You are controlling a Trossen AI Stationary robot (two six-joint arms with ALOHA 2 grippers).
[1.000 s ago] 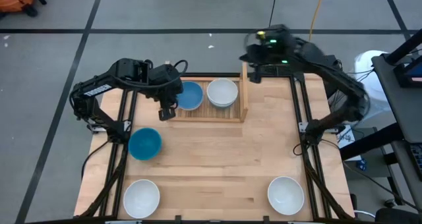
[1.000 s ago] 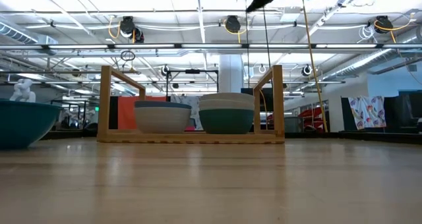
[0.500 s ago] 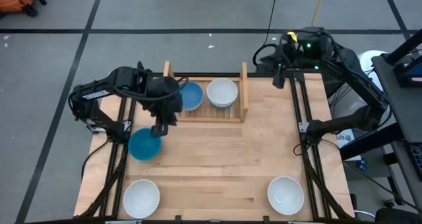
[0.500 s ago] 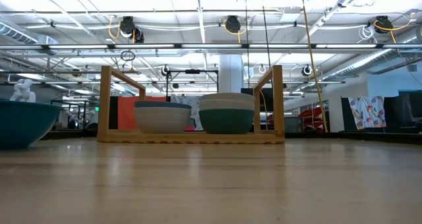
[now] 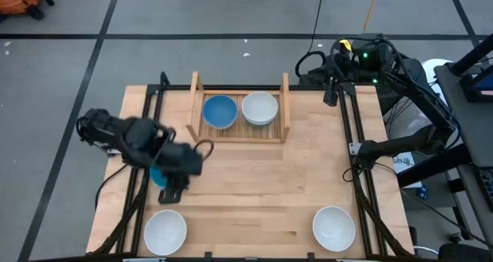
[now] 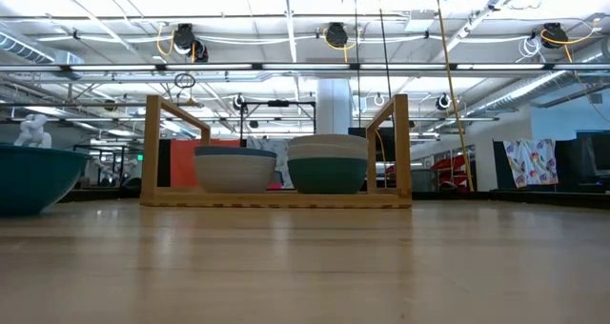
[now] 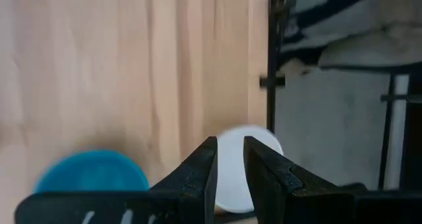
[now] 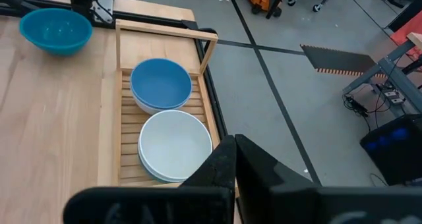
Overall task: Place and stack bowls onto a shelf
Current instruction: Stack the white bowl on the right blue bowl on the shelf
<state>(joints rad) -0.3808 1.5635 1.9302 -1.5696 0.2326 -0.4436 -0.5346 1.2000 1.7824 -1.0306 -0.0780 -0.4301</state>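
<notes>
left gripper (image 5: 171, 194) hovers empty, fingers slightly parted, over the loose blue bowl (image 7: 92, 173) near the table's left edge | white bowls (image 5: 166, 230) sit at the front corners | shelf (image 5: 285, 108) at the back holds two stacks | bowls look rigid, light, slick: pinch the rim | right gripper (image 8: 233, 159) clenched, empty, beyond the shelf

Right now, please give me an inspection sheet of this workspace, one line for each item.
Surface: light wooden tabletop, bare between the things.
Job's things: slatted wooden shelf holds a stack topped by a bright blue bowl and a stack topped by a white bowl; loose blue bowl, two loose white bowls.
Clutter: nothing seen.
Grippers: left gripper open above the loose blue bowl; right gripper shut, parked at the far right corner.
Cables: black and yellow cables on the floor.
Surroundings: grey floor.
</notes>
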